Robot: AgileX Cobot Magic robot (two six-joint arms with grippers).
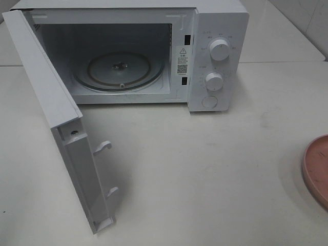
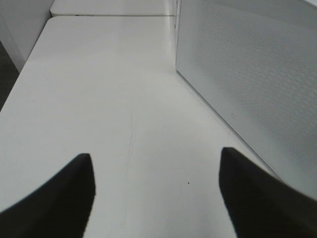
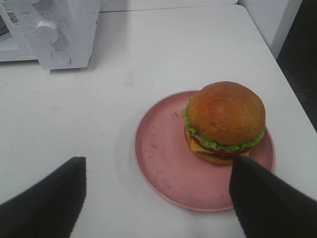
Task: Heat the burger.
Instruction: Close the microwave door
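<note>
Right gripper (image 3: pixel 153 198) is hovering w/ fingers spread wide, nothing between them; the burger (image 3: pixel 225 121) is sitting just ahead of it, toward its right finger, on the pink plate (image 3: pixel 163 158), untouched. Left gripper (image 2: pixel 156 198) is also hanging w/ fingers apart & empty over bare white table (image 2: pixel 99 99), microwave door (image 2: pixel 257 89) standing just beside its right finger.

Progress, judged from the layout: microwave (image 1: pixel 215 51) door is already swung open, glass turntable (image 1: pixel 120 69) is showing bare inside, so the opening step looks done. Remaining: grasping the burger (or plate), carrying it onto the turntable, shutting the door, turning the knobs (image 1: pixel 219 49).

Writing: a warning-triangle sticker w/ QR code (image 1: pixel 183 65) is sitting on the inner frame; text is too small to read. Dial markings are likewise illegible, no brand visible.
</note>
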